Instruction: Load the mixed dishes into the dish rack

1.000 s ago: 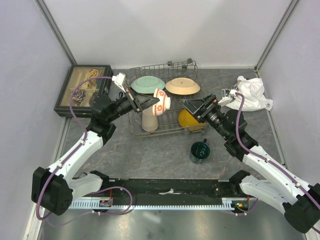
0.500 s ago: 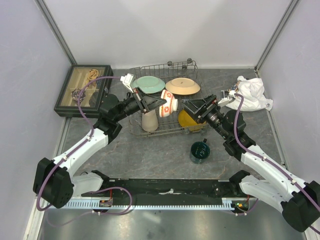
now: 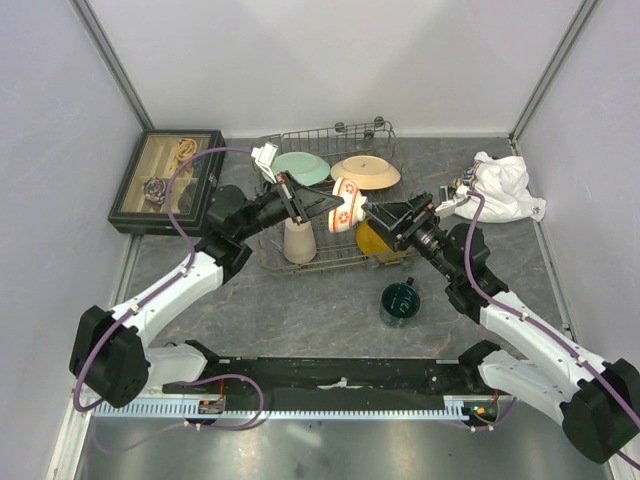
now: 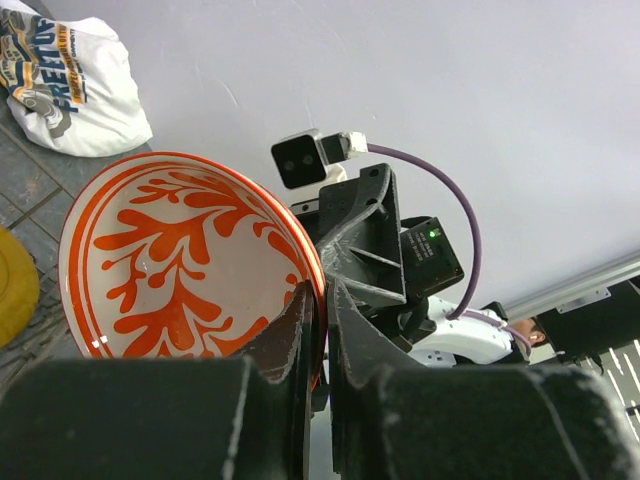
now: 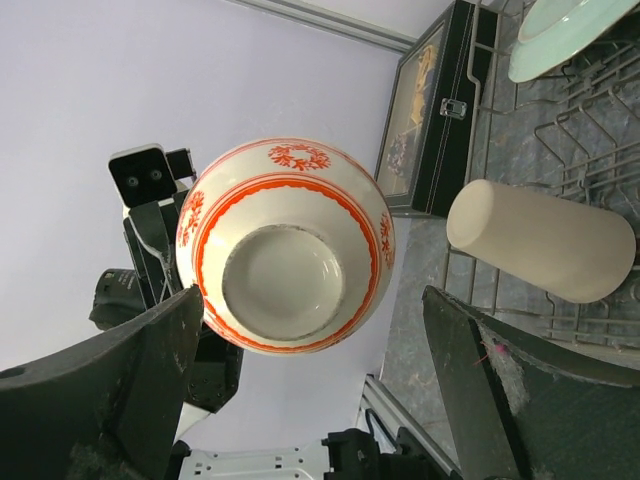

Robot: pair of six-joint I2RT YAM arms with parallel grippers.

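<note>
My left gripper is shut on the rim of the small red-orange bowl and holds it in the air above the dish rack. In the left wrist view its fingers pinch the bowl's rim. My right gripper is open just right of the bowl, facing its base. In the rack sit the pale green plate, the tan plate, the yellow plate and the beige cup. The dark green mug stands on the table in front of the rack.
A dark glass-topped display box stands at the back left. A white cloth bundle lies at the back right. Grey walls close in the table on three sides.
My left gripper has carried the bowl to the right, over the rack and close to my right gripper. The right gripper has hardly moved.
</note>
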